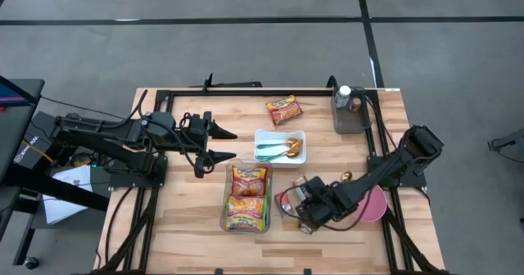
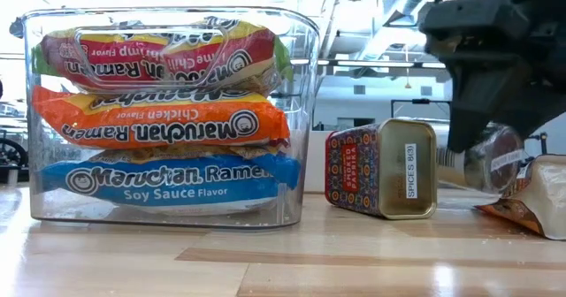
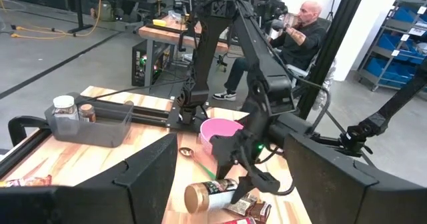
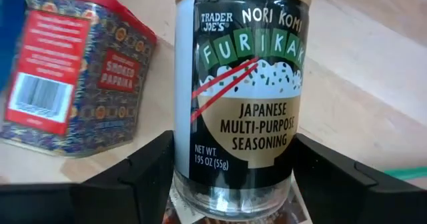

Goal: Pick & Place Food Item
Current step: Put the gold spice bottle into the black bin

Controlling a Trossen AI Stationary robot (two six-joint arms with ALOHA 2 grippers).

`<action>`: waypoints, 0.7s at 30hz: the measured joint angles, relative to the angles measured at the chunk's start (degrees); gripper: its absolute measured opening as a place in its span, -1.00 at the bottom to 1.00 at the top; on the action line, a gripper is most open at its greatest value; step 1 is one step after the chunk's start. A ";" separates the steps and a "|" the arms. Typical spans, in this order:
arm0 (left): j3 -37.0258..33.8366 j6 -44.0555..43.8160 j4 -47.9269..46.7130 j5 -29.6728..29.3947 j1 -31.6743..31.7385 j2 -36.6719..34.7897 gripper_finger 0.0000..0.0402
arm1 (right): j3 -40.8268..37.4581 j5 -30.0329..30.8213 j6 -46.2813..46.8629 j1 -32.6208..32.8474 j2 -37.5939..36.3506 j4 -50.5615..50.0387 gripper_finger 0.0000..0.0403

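Right end effector [image 4: 233, 177] clamps furikake jar [image 4: 233, 97] at lower centre of right wrist view; rigid, smooth glass, likely slippery, grip mid-body. Left end effector [image 1: 229, 144] open, empty.

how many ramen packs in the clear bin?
At least 4, in two stacks in the clear bin. Front stack: shrimp flavor pack on top, chicken in the middle, soy sauce at the bottom. One visible behind, though more could be hidden.

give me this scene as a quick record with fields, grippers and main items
right gripper: fingers either side of the furikake jar, closed on it
furikake jar: held on its side above the table
paprika tin: beside the jar, on its side
left gripper: open, empty, above the table by the white tray
clear bin: holds at least four stacked ramen packs
pink bowl: behind the right arm
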 joint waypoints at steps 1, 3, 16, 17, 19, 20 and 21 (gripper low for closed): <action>0.00 0.00 -0.01 0.00 0.01 0.00 0.35 | -0.02 0.93 1.20 0.67 -0.04 -0.02 0.27; 0.00 0.00 0.01 -0.37 0.01 0.00 0.35 | -0.04 3.98 3.04 2.01 -0.90 -0.04 0.27; -0.04 -4.28 1.56 -4.56 0.76 3.50 0.35 | -0.02 31.85 -5.72 5.67 -14.00 4.13 0.27; -0.04 -4.75 2.38 -4.37 0.76 4.53 0.36 | -0.02 32.64 -8.57 5.34 -15.05 5.78 0.27; -0.04 -5.52 4.33 -2.25 0.77 6.87 0.38 | -0.02 33.78 -15.01 4.49 -17.00 10.16 0.27; -0.04 -5.53 5.41 -0.99 0.76 7.98 0.41 | -0.02 33.90 -18.25 3.95 -17.92 12.24 0.27; -0.04 -5.53 6.84 -0.36 0.76 9.01 0.43 | -0.02 33.97 -21.45 3.35 -18.81 14.41 0.27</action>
